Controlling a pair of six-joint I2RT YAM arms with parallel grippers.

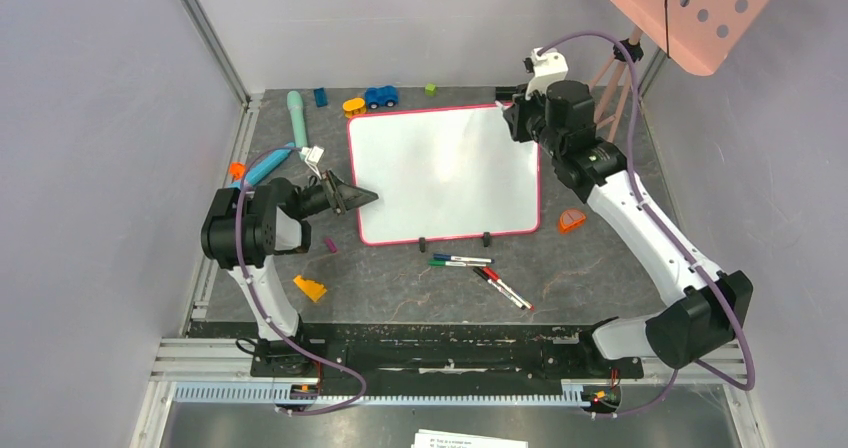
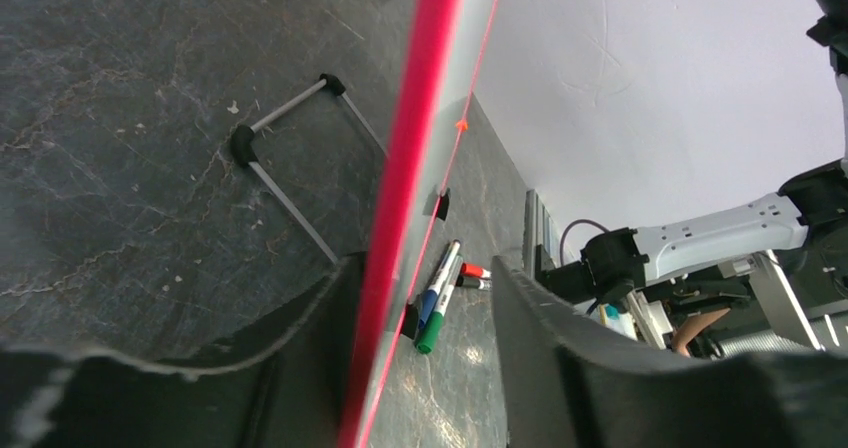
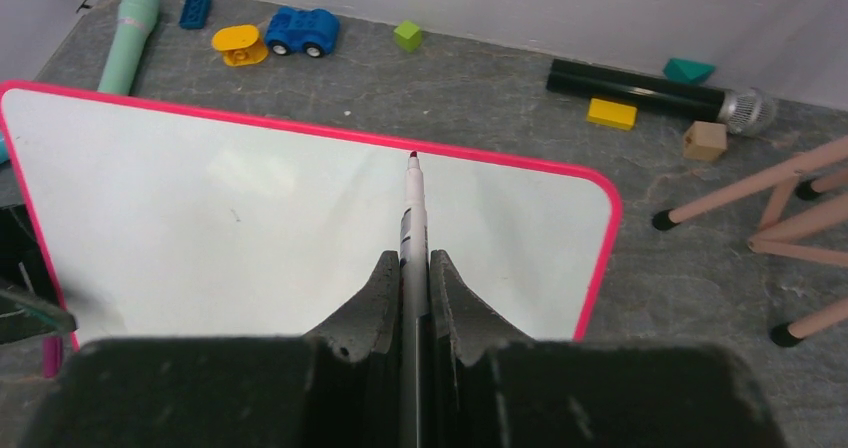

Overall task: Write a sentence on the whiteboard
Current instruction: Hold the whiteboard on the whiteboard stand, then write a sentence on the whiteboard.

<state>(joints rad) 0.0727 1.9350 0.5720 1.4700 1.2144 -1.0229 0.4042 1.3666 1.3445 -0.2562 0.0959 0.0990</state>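
The whiteboard (image 1: 445, 173) has a pink-red rim and lies in the middle of the table; its face is blank, and no sentence shows on it. It also shows in the right wrist view (image 3: 250, 208). My right gripper (image 3: 415, 258) is shut on an uncapped marker (image 3: 412, 203) whose dark red tip is over the board just inside its far rim. In the top view my right gripper (image 1: 515, 118) is at the board's far right corner. My left gripper (image 1: 350, 196) is open and straddles the board's left rim (image 2: 405, 208), one finger (image 2: 300, 358) against it, the other apart.
Several capped markers (image 1: 480, 273) lie in front of the board. Toys sit along the far edge: mint microphone (image 1: 297, 116), yellow piece (image 1: 353, 107), blue car (image 1: 381, 96), green cube (image 1: 430, 88). An orange piece (image 1: 572, 220) lies right of the board. A salmon perforated panel (image 1: 690, 8) stands far right.
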